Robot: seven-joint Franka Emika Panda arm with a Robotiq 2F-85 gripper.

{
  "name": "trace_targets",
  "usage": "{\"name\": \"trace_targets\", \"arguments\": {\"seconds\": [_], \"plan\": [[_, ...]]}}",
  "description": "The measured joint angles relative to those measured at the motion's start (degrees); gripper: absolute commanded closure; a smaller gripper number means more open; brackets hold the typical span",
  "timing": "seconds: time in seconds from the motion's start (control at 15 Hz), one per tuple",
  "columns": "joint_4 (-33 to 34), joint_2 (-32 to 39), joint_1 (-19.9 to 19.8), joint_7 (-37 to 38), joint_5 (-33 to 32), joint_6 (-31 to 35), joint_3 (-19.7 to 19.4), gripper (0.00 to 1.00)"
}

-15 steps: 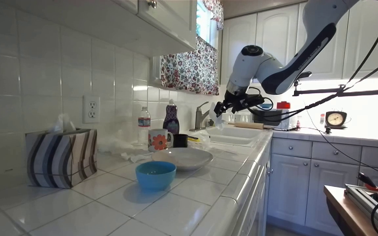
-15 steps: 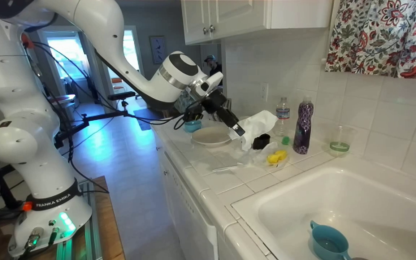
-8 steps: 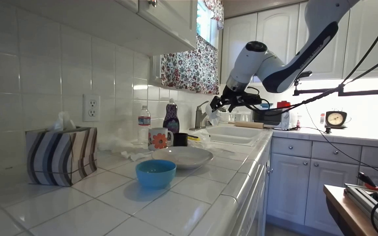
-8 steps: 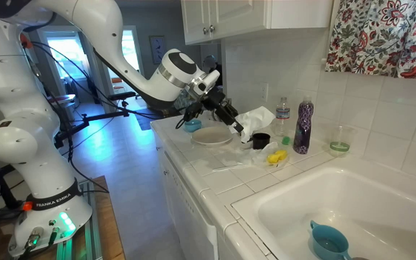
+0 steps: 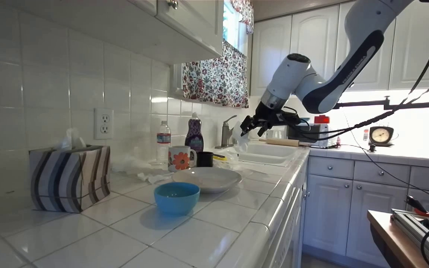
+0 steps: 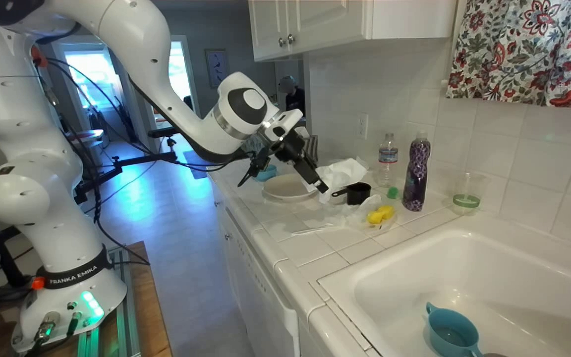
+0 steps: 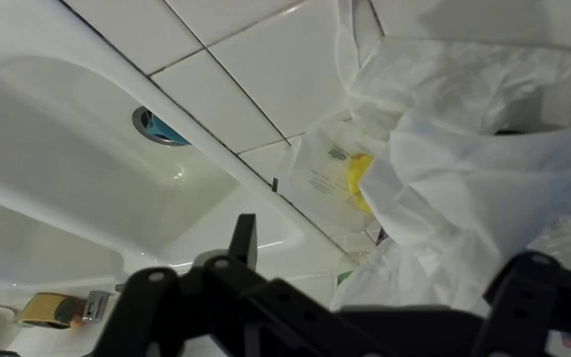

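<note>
My gripper (image 7: 371,258) stands open above the counter beside the sink, its two fingers (image 7: 247,237) wide apart in the wrist view. A crumpled white tissue (image 7: 456,193) hangs by the right-hand finger there and covers much of that side. In both exterior views the tissue (image 5: 241,139) dangles at the fingertips and seems to cling to one finger; the contact itself is hidden. Below lies a clear plastic bag (image 7: 315,181) with a yellow item (image 7: 358,173), partly behind the tissue. A black cup (image 6: 358,194) with a handle stands close under the gripper.
The white sink (image 6: 389,277) holds a teal cup (image 6: 451,331). Along the wall stand a water bottle (image 6: 388,158), a purple soap bottle (image 6: 416,173) and a clear cup (image 6: 466,196). A plate (image 5: 209,179), blue bowl (image 5: 176,199), flowered mug (image 5: 180,159) and tissue box (image 5: 71,178) share the counter.
My gripper shifts slightly back and lower, toward the plate's side in an exterior view, with the tissue swinging along. The black cup's handle now shows. The jaws stay wide.
</note>
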Motion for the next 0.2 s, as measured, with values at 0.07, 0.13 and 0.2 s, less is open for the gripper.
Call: {"name": "trace_targets", "arguments": {"seconds": [0.07,0.13,0.2], "plan": [[-0.21,0.43,0.01,-1.7,1.38,-0.46,0.01,0.0],[-0.29,0.78,0.01,-2.37,1.84,-0.56,0.02,0.0],[-0.32,0.98,0.01,-2.51,1.87,-0.57,0.02,0.0]]}}
